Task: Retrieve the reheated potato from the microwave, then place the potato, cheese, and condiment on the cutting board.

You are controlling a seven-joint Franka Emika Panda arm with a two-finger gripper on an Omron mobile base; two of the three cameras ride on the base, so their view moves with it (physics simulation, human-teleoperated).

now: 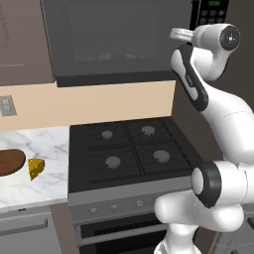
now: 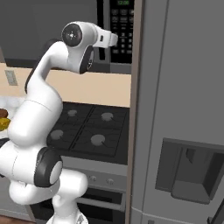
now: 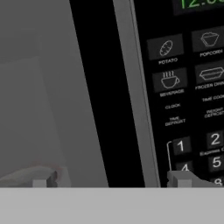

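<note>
The end effector, fingers spread and holding nothing, sits right at the microwave door's handle edge beside the keypad. Opening the closed door seems the step in hand; the potato presumably waits inside, unseen. Below the microwave lies the stove; left of that, the cheese sits just beside the cutting board on the counter

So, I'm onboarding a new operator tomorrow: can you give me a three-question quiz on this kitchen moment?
1. True or false: the microwave door is shut.
2. What lies right beside the cutting board on the counter?
A. a red bottle
B. the cheese
C. a plate
3. Fill in: the open gripper faces the door handle, with the ______ to one side of it.

Key: 1 true; 2 B; 3 keypad.
</note>
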